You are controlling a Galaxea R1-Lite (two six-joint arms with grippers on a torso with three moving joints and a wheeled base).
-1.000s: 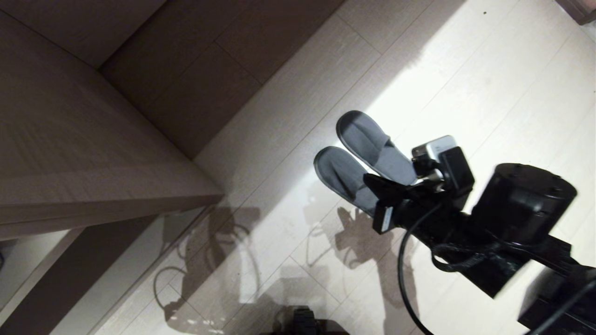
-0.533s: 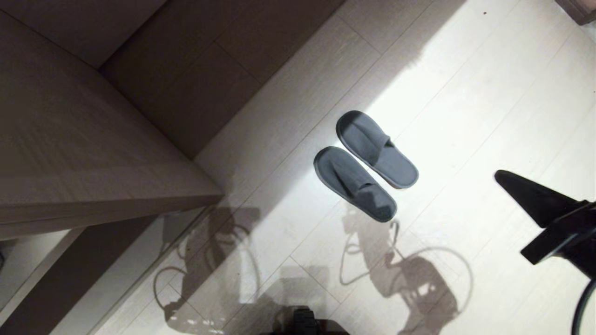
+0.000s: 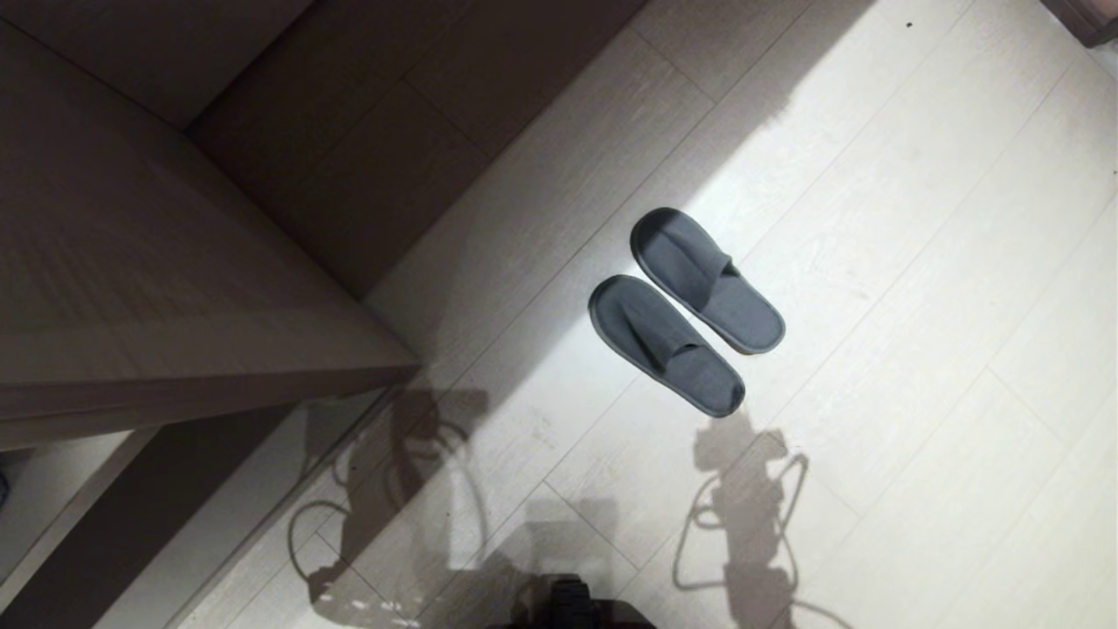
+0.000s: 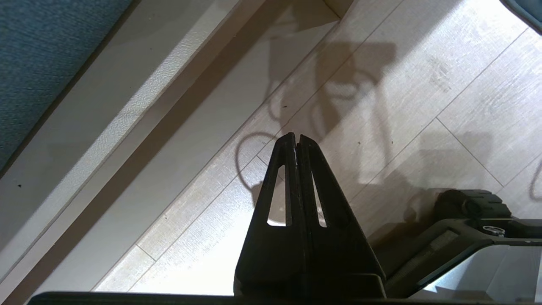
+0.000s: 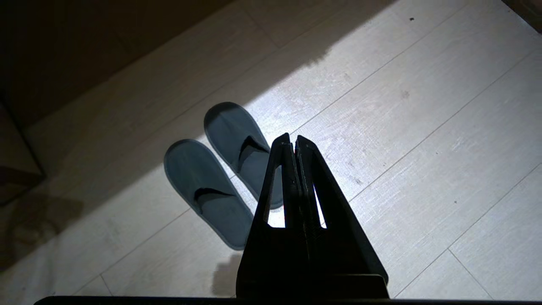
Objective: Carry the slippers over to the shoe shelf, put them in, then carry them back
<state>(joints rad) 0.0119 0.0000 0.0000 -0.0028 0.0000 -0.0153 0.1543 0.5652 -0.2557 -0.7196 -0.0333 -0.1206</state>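
Floor point(image 3: 917, 262): slippers point(image 3: 686, 310) paired | head: no arms | wrists: left claw point(image 4: 296, 137), right claw point(image 5: 293, 139) pressed together

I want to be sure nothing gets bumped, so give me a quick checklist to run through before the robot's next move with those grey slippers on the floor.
1. Slippers lying flat on the floor, side by side: ok.
2. Slippers free of any grip: ok, neither hand touches them.
3. Right hand shut and empty, above the floor with its tips just right of the slippers in its wrist view: ok for travel, not ok for grasping until it opens.
4. Left hand shut, empty, over bare floor: ok.
5. Both arms outside the head view: ok, only their shadows show.
6. Shoe shelf opening free: cannot tell; only the wooden unit beside the slippers shows.
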